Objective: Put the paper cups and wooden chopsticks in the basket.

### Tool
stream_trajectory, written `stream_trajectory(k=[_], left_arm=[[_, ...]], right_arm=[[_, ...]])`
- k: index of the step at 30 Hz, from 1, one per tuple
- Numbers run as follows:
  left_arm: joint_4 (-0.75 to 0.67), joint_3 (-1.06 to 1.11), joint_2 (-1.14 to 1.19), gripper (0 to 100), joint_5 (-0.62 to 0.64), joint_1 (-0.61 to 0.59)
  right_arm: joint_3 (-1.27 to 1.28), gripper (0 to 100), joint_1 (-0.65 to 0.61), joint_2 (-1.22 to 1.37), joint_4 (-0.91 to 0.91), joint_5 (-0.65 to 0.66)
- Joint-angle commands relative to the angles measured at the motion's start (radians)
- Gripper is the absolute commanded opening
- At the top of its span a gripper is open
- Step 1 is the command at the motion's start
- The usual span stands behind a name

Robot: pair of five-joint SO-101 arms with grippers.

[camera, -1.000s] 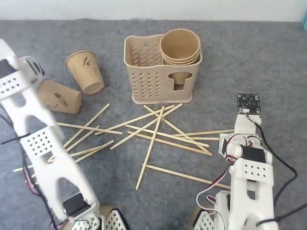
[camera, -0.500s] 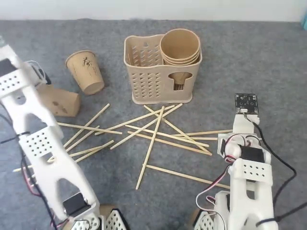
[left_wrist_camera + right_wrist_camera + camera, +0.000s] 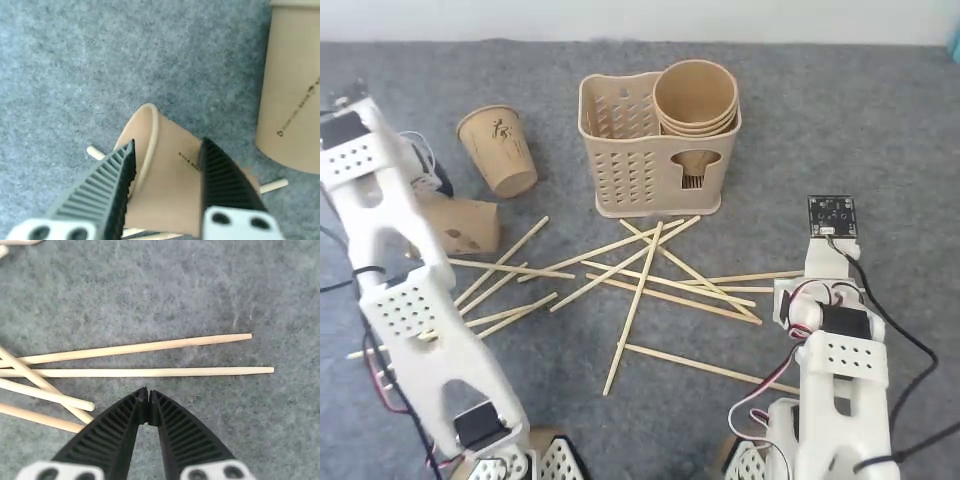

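Your left pincer (image 3: 167,145) is closing around the lying paper cup (image 3: 170,170) in the left wrist view: one ribbed finger sits at the rim of the cup's open mouth and the other is at its outer wall. The other paper cup (image 3: 292,90) is just beside it at the right edge of the frame. In the right wrist view, your right pincer (image 3: 148,391) has its fingers pressed together with nothing between them, low in the frame over the grey mat (image 3: 250,285), and two chopsticks (image 3: 135,372) lie side by side just above its tips. From the high view, the basket (image 3: 630,170) stands at upper centre with stacked cups (image 3: 695,95) in its right compartment. The scattered chopsticks (image 3: 640,280) lie crossed on the mat below it, and both loose cups sit at the left.
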Motion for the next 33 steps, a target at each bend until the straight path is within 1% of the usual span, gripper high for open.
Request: stream_trajectory(k=[1, 2, 7, 16, 19, 22, 27, 31, 33], left_arm=[[0.034, -0.008, -0.077, 5, -0.005, 0.005], [0.034, -0.010, -0.078, 1, -0.005, 0.008], [0.035, 0.048, -0.164, 1, -0.005, 0.014], [0.034, 0.185, -0.486, 1, -0.008, 0.015], [0.032, 0.189, -0.592, 1, -0.009, 0.046], [0.032, 0.189, -0.697, 1, -0.025, 0.097], [0.032, 0.191, -0.891, 1, -0.133, 0.218], [0.026, 0.185, -1.026, 1, -0.221, 0.338], [-0.014, 0.186, -1.076, 1, -0.244, 0.405]], right_arm=[[-0.003, 0.8, -0.007, -0.039, -0.019, 0.014], [-0.003, 0.8, -0.007, -0.039, -0.019, 0.014], [-0.003, 0.8, -0.005, -0.039, -0.019, 0.014], [-0.003, 0.8, -0.005, -0.039, -0.019, 0.014], [-0.003, 0.8, 0.002, -0.039, -0.019, 0.014], [-0.006, 0.8, 0.021, -0.039, -0.019, 0.014], [-0.008, 0.8, 0.025, -0.039, -0.019, 0.014], [-0.008, 0.8, 0.025, -0.039, -0.019, 0.014], [-0.008, 0.8, 0.025, -0.039, -0.019, 0.014]])
